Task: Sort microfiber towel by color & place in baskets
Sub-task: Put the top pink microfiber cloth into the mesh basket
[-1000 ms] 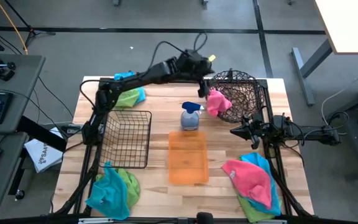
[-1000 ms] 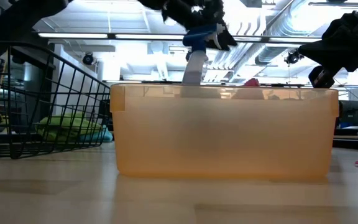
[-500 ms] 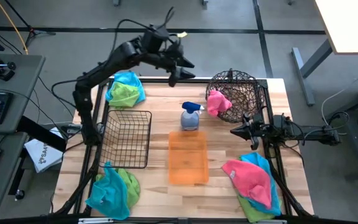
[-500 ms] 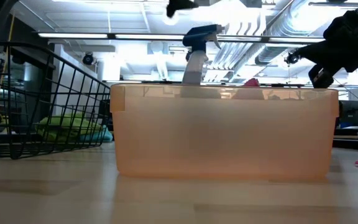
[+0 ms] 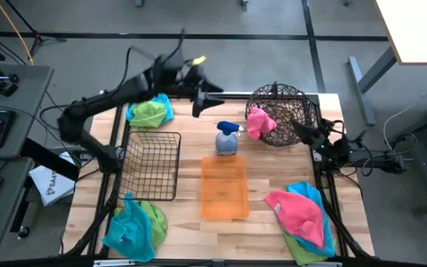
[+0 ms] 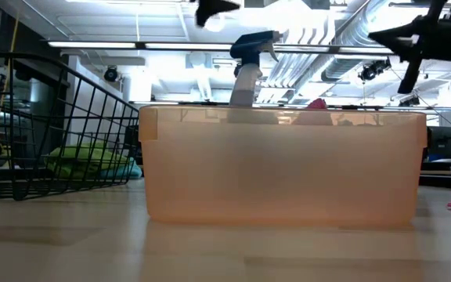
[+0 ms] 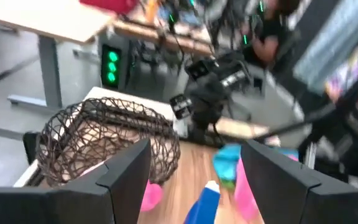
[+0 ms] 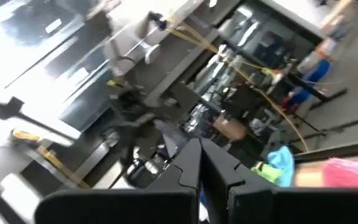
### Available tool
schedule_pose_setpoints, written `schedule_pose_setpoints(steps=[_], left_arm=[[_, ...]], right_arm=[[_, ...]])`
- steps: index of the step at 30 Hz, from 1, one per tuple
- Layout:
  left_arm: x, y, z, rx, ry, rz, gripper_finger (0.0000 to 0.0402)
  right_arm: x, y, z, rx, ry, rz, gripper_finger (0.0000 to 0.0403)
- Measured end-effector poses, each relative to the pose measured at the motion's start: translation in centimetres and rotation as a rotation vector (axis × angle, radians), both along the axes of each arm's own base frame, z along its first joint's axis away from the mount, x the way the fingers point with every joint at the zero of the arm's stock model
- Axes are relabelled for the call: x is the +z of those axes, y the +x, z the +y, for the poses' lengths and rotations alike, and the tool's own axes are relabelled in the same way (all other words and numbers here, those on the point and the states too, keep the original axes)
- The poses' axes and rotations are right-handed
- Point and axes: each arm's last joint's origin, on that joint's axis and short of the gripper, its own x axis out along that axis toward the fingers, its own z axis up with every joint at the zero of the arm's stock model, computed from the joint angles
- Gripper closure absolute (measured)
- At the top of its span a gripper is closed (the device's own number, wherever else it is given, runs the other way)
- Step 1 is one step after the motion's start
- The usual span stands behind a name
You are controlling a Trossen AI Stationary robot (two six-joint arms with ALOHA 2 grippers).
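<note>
- At the table's left front corner, in the high view, a cyan-and-green towel heap lies in a loose pile, just in front of the square black wire basket.
- At the far-left corner, a second green-and-cyan towel pile sits beside the left arm.
- Above the table's far edge, the left gripper hangs in the air with its fingers spread wide and nothing between them.
- At centre, the orange tray holds nothing, with the grey spray bottle upright just behind it.
- Right of the bottle, a pink towel drapes over the near-left rim of the round wire basket, partly hanging outside.
- Just beside that basket's right side, the right gripper points toward it, fingers pressed together and holding nothing.
- At the right front corner, a pink towel stack lies over cyan and green cloths.
</note>
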Motion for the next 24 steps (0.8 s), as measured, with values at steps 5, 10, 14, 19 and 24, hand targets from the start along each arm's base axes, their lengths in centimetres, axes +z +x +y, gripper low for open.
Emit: schedule_pose_setpoints(steps=[5,10,14,19,24], left_arm=[[-3.9,-4.4,-1.6,0.126,-0.085,-0.234,0.0163],[-5.1,-7.9,-2.8,0.204,-0.1,-0.309,0.0163],[-4.1,-9.6,-3.5,0.238,-0.044,-0.339,0.0163],[-3.0,-11.0,-4.0,0.258,0.02,-0.372,0.0163],[-3.0,-11.6,-4.0,0.276,0.027,-0.349,0.0163]], right_arm=[[0.8,-0.2,0.0,0.056,0.074,-0.134,0.0402],[2.0,1.4,0.2,0.171,0.138,-0.077,0.0402],[4.2,4.4,0.3,0.173,0.101,0.139,0.0402],[5.8,8.2,0.1,0.103,-0.081,0.534,0.0402],[6.1,11.9,-1.5,0.03,0.092,0.805,0.0402]])
